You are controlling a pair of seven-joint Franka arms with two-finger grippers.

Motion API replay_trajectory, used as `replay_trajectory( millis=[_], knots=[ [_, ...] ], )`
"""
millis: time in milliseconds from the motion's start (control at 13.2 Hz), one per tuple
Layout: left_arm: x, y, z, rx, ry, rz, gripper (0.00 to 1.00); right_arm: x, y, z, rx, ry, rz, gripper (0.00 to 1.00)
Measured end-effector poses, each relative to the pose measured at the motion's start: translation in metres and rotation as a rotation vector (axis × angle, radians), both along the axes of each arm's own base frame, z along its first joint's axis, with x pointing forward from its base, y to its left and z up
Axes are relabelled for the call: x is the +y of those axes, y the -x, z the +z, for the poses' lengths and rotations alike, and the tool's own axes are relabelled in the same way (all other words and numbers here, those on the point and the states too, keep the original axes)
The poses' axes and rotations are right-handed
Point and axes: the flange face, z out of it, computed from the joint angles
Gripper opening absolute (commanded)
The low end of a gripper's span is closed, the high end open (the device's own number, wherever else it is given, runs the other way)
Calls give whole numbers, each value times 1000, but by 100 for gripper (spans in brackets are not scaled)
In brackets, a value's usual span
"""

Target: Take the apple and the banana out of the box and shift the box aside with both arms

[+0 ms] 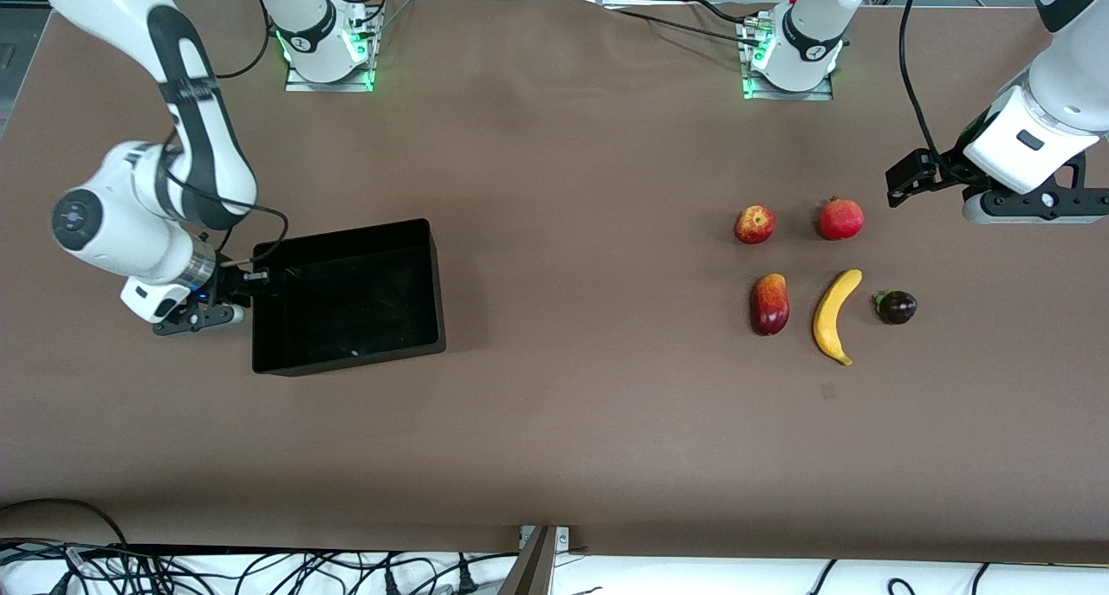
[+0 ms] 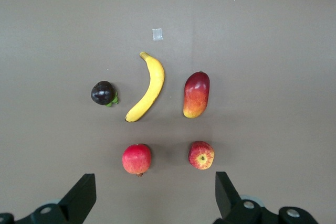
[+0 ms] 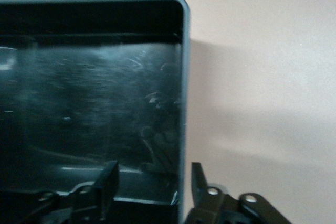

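The black box sits toward the right arm's end of the table. My right gripper is open at its short wall. In the right wrist view, the right gripper has one finger inside and one outside the box wall. The apple, pomegranate, mango, banana and purple fruit lie toward the left arm's end. My left gripper hangs open and empty above the table beside the pomegranate. In its wrist view, the left gripper also faces the apple and banana.
A small pale tape mark lies on the brown table nearer the front camera than the banana. Both arm bases stand along the table's back edge. Cables hang below the front edge.
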Motion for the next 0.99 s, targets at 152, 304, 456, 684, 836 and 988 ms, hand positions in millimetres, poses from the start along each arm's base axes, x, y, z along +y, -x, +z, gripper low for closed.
replay_trajectory(
  millis=[152, 304, 456, 684, 836, 988],
  knots=[
    [0, 0, 0, 0, 0, 0, 100, 4, -1, 47, -7, -18, -1, 100],
    [0, 0, 0, 0, 0, 0, 100, 5, 4, 98, -40, -31, 9, 100],
    [0, 0, 0, 0, 0, 0, 100, 4, 19, 147, -56, -40, 30, 100],
    [0, 0, 0, 0, 0, 0, 100, 6, 48, 206, -65, -2, 64, 100],
    [0, 0, 0, 0, 0, 0, 100, 18, 61, 228, -46, 13, 83, 100],
    [0, 0, 0, 0, 0, 0, 100, 30, 61, 252, -38, 48, 87, 100]
  ],
)
